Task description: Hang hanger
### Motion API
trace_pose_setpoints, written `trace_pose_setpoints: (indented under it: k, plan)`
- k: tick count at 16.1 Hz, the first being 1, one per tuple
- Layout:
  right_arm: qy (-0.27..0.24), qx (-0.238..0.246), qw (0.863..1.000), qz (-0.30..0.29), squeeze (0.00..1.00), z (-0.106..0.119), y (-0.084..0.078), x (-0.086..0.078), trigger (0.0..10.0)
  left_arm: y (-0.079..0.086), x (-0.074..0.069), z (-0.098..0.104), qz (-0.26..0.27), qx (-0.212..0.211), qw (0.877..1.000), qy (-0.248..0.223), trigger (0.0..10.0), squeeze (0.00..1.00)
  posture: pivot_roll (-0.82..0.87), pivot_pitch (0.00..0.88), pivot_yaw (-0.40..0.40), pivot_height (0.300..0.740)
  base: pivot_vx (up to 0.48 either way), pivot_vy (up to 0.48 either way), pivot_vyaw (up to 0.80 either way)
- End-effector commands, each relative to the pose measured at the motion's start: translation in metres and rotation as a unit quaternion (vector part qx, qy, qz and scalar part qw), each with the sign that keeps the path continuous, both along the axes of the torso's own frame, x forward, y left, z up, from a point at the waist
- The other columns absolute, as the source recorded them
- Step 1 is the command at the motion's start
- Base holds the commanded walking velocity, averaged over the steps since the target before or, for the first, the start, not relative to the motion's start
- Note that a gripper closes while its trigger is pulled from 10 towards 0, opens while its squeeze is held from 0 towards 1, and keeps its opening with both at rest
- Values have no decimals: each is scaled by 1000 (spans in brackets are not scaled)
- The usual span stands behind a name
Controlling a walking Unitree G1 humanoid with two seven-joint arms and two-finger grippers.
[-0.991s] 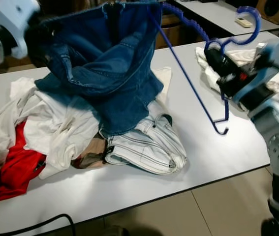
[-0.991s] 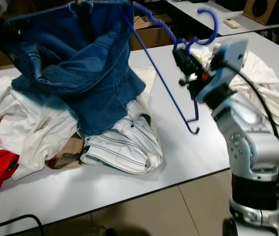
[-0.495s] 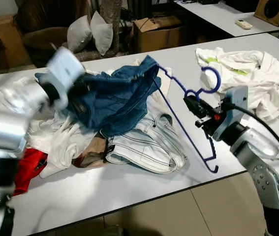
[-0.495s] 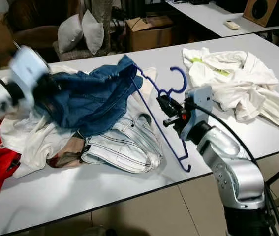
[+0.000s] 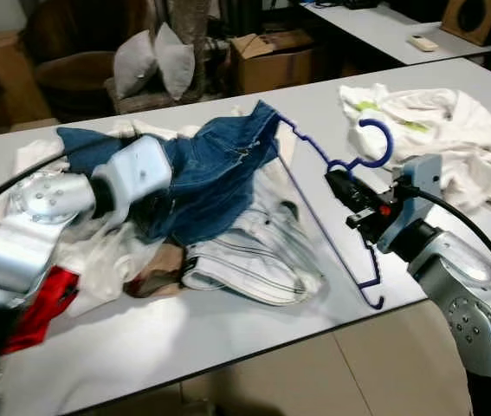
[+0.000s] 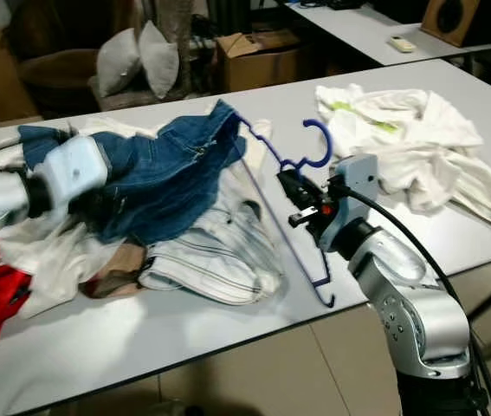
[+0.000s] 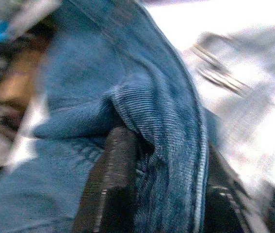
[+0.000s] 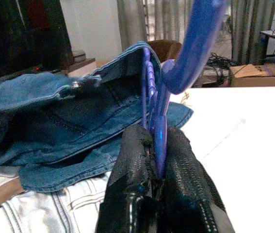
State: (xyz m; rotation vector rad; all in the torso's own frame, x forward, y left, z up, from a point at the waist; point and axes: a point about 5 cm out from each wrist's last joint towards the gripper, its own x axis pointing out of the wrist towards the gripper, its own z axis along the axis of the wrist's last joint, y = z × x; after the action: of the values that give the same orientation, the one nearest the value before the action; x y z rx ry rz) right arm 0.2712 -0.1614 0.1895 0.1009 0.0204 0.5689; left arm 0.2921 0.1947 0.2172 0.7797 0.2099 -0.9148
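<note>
1. The right end effector [image 5: 342,184] is seen clamped on the blue hanger [image 5: 332,208] just below its hook, above the tabletop [image 5: 228,321] near its front edge.
2. In the right wrist view, the two black fingers [image 8: 137,194] are pressed tight against the hanger's neck.
3. The hanger is held tilted, its hook pointing up and its lower end close to the tabletop edge.
4. The hanger's far shoulder is tucked inside the blue denim garment [image 5: 210,173], which is draped over a pile of clothes [image 5: 254,260].
5. The left end effector [image 7: 152,194] is closed on a fold of the denim garment, as shown in the left wrist view.
6. A heap of white clothing [image 5: 436,130] lies on the tabletop beyond the right arm.
</note>
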Motion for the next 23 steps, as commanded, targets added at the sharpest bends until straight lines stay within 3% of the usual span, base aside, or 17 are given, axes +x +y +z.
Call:
trace_pose_setpoints:
  k: [1,3,6,7,8,9,10,11,12,15,17,18,19,20,22,23]
  plan:
    - [-9,9,1000,9,0,7,1,-2,10000,1,-5,-1,-13,8,1000,24,10000,1000,-90,0,74,740,0,0,0]
    - [-8,15,1000,18,0,8,2,-3,10000,2,-14,3,-28,4,998,47,10000,1000,-90,0,65,740,0,0,0]
    - [-6,21,999,28,0,10,3,-4,10000,-12,-23,10,-52,-51,995,64,10000,1000,-96,0,60,740,0,0,0]
    - [-6,23,999,38,0,11,5,-4,10000,-22,-20,10,-44,-115,991,60,10000,1000,-101,0,58,740,0,0,0]
    - [-5,23,999,44,0,11,6,-5,10000,-25,-13,12,-20,-154,987,38,10000,1000,-101,0,56,740,0,0,0]
    - [-4,23,999,45,0,12,6,-5,10000,-25,-10,13,-6,-165,986,27,10000,1000,-101,0,56,740,0,0,0]
    - [-3,22,999,48,0,12,7,-6,10000,-21,-2,13,35,-162,986,3,10000,1000,-104,0,55,740,0,0,0]
    - [-3,22,999,49,0,12,7,-6,10000,-17,4,12,64,-131,989,-22,10000,1000,-103,0,53,740,0,0,0]
    - [-3,22,999,49,0,12,7,-6,10000,-18,5,12,66,-125,989,-32,10000,1000,-104,0,52,740,0,0,0]
    - [0,23,998,52,0,13,8,-6,10000,-43,-1,26,18,-228,973,-42,10000,1000,-109,0,49,740,0,0,0]
    - [0,21,998,55,0,15,8,-6,10000,-28,3,15,54,-124,989,-54,10000,1000,-114,0,43,740,0,0,0]
    - [0,21,998,56,0,15,7,-6,10000,-16,4,12,59,-43,995,-69,10000,1000,-115,0,36,740,0,0,0]
    - [0,20,998,57,0,16,7,-6,10000,-15,3,20,60,-64,993,-75,10000,1000,-116,0,32,740,0,0,0]
    - [2,22,998,59,0,17,7,-6,10000,-22,0,31,44,-121,988,-81,10000,1000,-114,0,28,740,0,0,0]
    - [3,23,998,62,0,17,7,-5,10000,-37,-5,32,9,-158,985,-73,10000,1000,-118,0,21,740,0,0,0]
    - [3,26,998,65,0,19,8,-4,10000,-62,-5,22,-9,-171,983,-70,10000,353,-118,0,20,740,0,0,0]
